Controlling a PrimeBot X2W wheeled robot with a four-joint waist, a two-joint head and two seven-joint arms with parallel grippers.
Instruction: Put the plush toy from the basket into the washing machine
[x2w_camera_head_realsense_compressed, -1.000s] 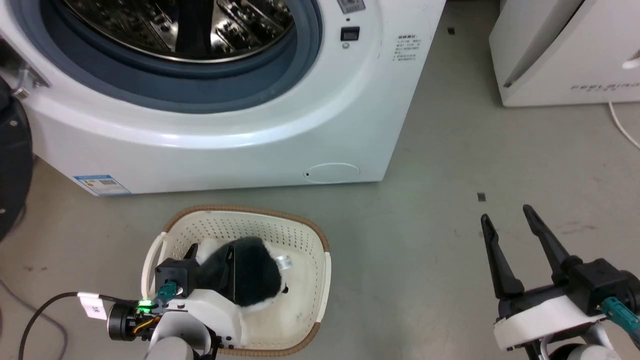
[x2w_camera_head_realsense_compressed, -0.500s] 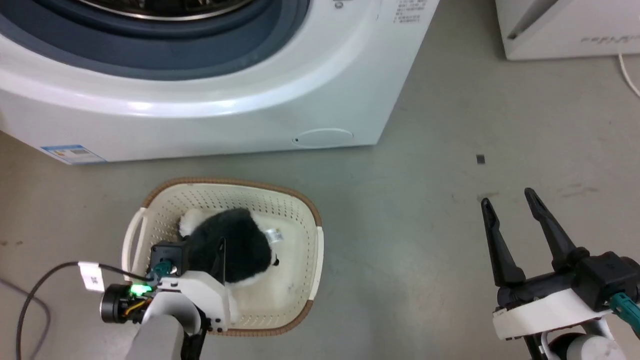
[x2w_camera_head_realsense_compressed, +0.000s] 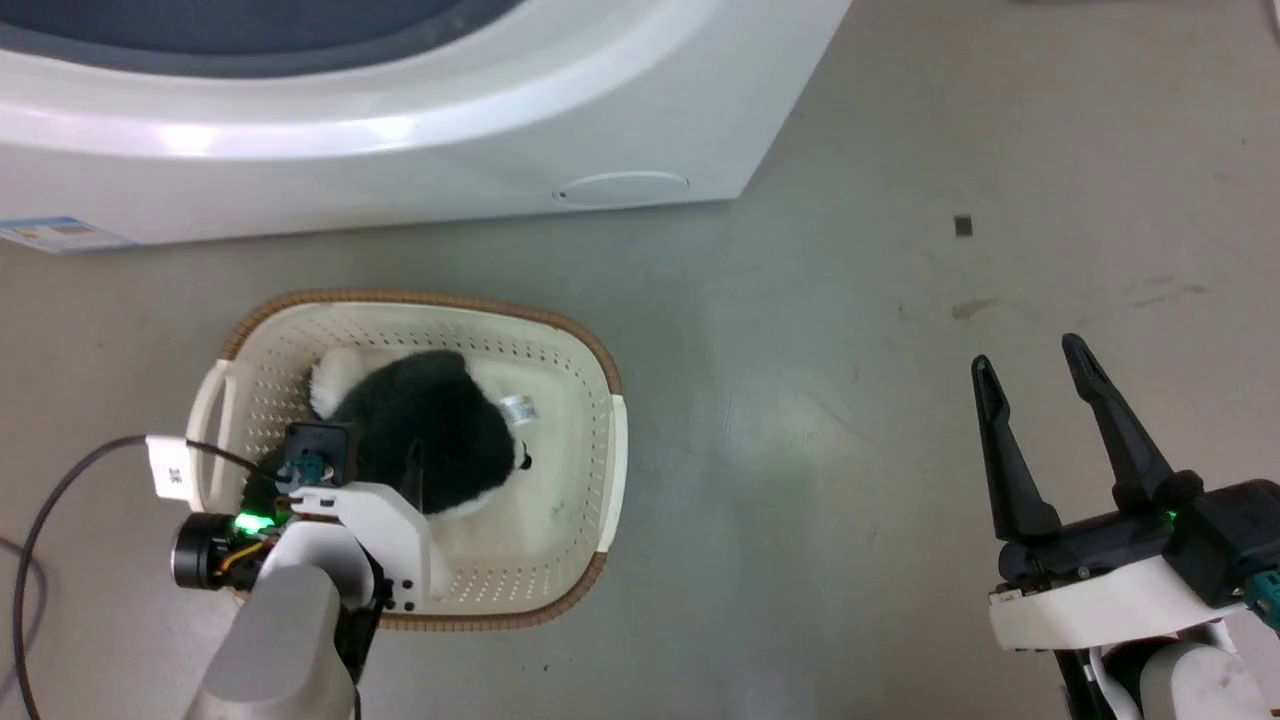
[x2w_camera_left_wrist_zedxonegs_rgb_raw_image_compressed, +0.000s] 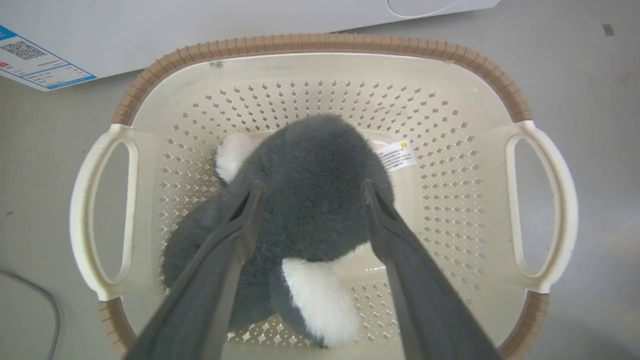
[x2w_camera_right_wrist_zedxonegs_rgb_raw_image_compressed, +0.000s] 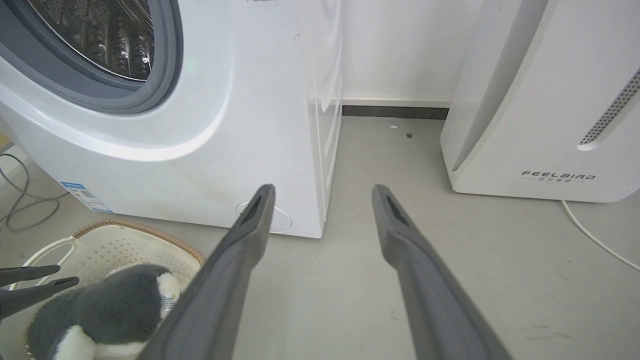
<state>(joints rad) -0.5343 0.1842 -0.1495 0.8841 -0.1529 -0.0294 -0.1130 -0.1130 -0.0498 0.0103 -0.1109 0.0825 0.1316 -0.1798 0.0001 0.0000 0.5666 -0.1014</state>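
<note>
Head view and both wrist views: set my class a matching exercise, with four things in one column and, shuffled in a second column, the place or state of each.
Column one
1. plush toy
2. basket
3. left end effector
4. right end effector

Column two
A. open, above bare floor
B. stands on the floor in front of the washing machine
C. lies inside the basket
D. open, over the plush toy

Pairs: 1-C, 2-B, 3-D, 4-A
</note>
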